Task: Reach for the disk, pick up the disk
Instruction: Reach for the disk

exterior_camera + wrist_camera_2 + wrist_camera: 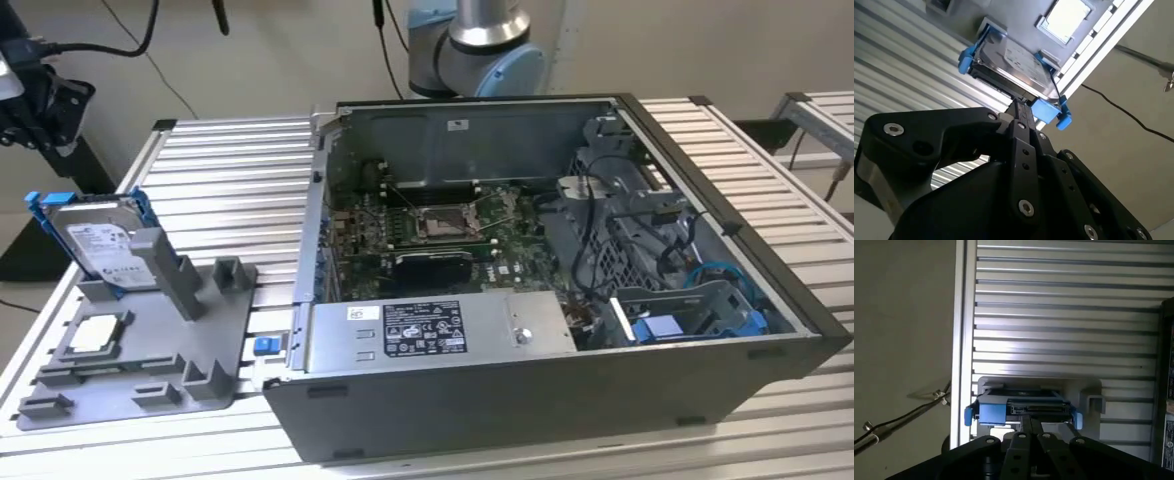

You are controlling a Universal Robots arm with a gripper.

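Tool (1023, 106): the black fingers are pressed together tip to tip in both wrist views and I see nothing between them. The closed tips (1029, 421) point straight at the connector edge of the flat silver hard drive in its blue plastic bracket (1019, 407). I can't tell the gap from the wrist views.

The disk (1014, 62) shows its white label face in the second wrist view, with blue bracket tabs sticking out at both ends.

In the exterior view the disk (104, 240) stands upright on edge, free, slotted into the far end of a grey plastic fixture (200, 330). In the same fixture a small square silver chip (96, 335) lies flat in a recess, nearer the camera than the disk.

The fixture sits on the ribbed aluminium worktop (227, 180), just beside the open dark-grey computer case (534, 390), on the exterior view's left of it. Inside the case there's a green motherboard (447, 220), a silver labelled power supply box (427, 330) and a blue plastic bracket (694, 310) in the bay at the exterior view's right.
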